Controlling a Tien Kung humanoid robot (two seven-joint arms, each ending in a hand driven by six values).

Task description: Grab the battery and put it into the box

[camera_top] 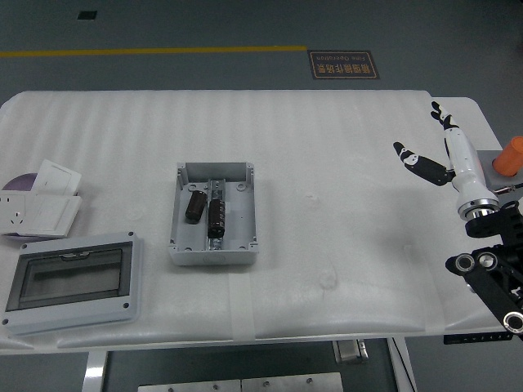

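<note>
An open grey box (pixel 212 213) sits left of the table's middle. Two dark cylindrical batteries lie side by side inside it, one at the left (pixel 195 206) and one at the right (pixel 216 218). My right hand (pixel 433 147) is at the table's right edge, far from the box, with fingers spread and thumb out, holding nothing. My left arm is out of view.
A grey enclosure with a clear lid (pixel 69 280) lies at the front left. White socket plates and a card (pixel 37 204) lie at the left edge. A grey block with an orange cylinder (pixel 511 155) stands off the table's right edge.
</note>
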